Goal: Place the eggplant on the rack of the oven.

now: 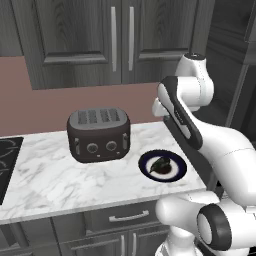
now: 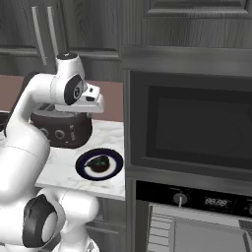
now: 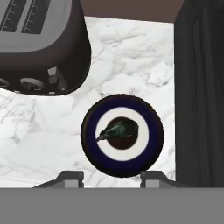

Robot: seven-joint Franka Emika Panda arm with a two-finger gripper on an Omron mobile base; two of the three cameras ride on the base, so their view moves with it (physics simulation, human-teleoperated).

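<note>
Scanning from the left: the cooktop sits at the counter's far edge, then the dark four-slot toaster on the white marble counter. Just right of the toaster is the blue-rimmed plate, and there's my target, the eggplant, lying on the plate's dark centre, stem end pointing off to one side.

From my hand camera I'm hovering well above it: the eggplant is just above my two fingertips, and nothing is between them. My gripper is spread wide, holding nothing, so it can stay open as I descend.

Further right, the oven stands tall beside the counter, open below the microwave's dark glass front, and lower down I make out a pale wire rack below the control strip.

What worries me: the eggplant is small, glossy and rounded, so a slightly off-centre pinch could squirt it off the plate or roll it. Coming down closed would just jab it. The toaster is near, so a wide swing of my wrist might clip it. And the oven's side panel stands just beside the plate: carrying across too low could knock the eggplant loose.
</note>
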